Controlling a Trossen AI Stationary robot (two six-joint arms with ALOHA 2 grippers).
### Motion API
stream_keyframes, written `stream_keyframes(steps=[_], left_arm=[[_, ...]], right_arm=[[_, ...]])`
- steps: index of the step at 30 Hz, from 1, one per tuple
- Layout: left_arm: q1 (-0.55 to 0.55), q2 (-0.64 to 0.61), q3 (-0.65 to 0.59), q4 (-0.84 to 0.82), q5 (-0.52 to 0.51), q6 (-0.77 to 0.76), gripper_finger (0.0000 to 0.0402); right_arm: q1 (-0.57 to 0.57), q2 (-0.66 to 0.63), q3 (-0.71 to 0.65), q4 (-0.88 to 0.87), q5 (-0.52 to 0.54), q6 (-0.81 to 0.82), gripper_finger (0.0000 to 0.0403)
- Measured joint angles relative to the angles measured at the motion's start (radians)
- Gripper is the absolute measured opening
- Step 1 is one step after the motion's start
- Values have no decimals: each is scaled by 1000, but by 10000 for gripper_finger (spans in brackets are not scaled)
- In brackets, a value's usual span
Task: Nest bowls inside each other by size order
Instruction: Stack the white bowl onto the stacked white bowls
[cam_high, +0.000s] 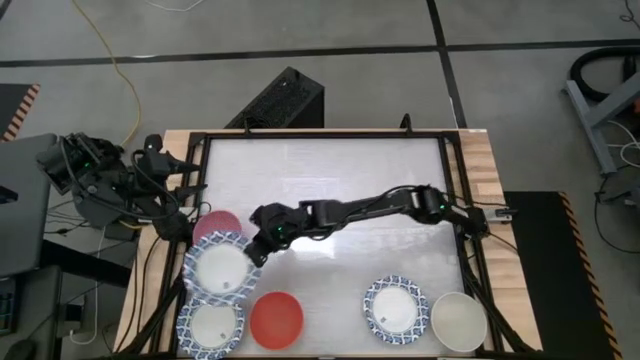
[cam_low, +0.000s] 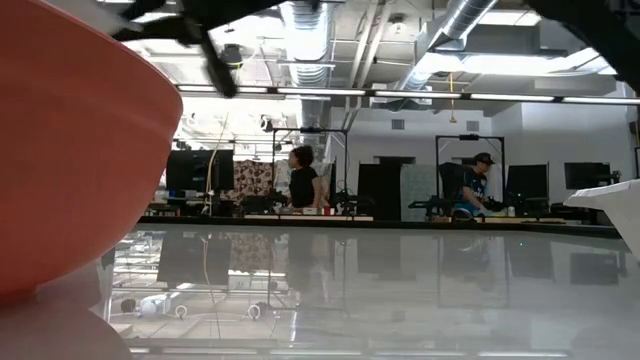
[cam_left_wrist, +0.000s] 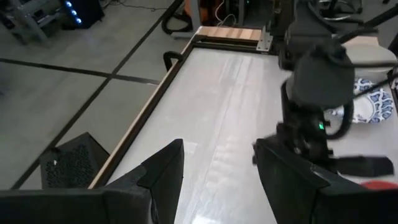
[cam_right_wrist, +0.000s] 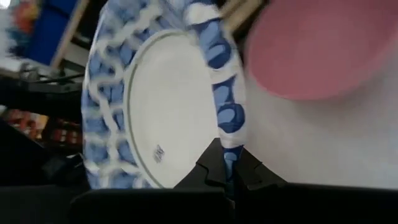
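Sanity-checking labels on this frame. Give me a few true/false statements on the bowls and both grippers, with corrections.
1. The right gripper is shut on the rim of a blue-and-white bowl. True.
2. The red bowl is nested inside the cream-white bowl. False: it sits alone at the near edge, well apart from the cream-white one.
3. The left gripper is open and holds nothing. True.
4. The pink bowl lies at the far right of the table. False: it is on the left side, right beside the gripped bowl.
5. Three blue-and-white bowls show in the high view. True: the gripped one, another just nearer, a third beside the cream-white bowl.
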Motion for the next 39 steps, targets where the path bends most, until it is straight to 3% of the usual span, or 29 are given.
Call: stream_keyframes(steps=[14,39], left_arm=[[0,1,0,-4,34,19,189],[0,2,0,-4,75,-9,190]], right_arm=[[53,228,221,46,-23,-94,9],[91,240,212,206,-52,-253,9]])
